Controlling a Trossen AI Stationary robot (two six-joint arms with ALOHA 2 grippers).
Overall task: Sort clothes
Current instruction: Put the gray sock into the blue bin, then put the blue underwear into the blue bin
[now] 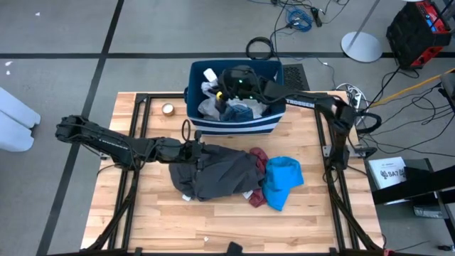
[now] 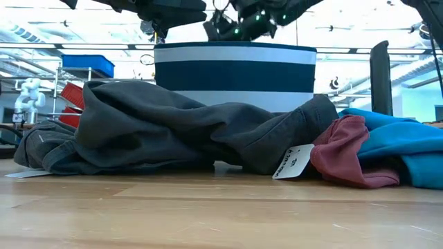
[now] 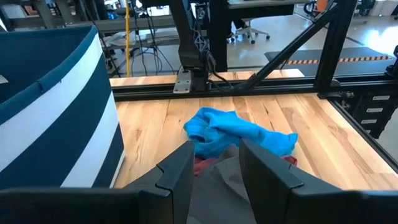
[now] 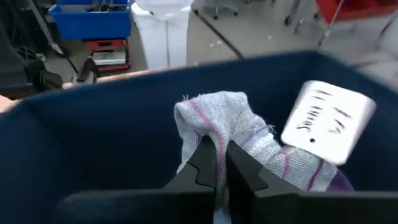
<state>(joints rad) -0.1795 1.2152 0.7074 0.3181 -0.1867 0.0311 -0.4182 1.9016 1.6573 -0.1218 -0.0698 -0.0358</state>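
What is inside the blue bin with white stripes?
The blue bin holds white and blue-grey clothes; the right gripper, shut on a grey striped sock, is inside. Anything deeper is covered.

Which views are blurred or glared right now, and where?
Low view: bright ceiling glare washes out the room behind the bin; the near tabletop is soft. Right wrist view: the white tag and bin wall are blurred, the grey sock fairly sharp. Left wrist view: its fingers and the blue garment stay crisp. High view: evenly lit.
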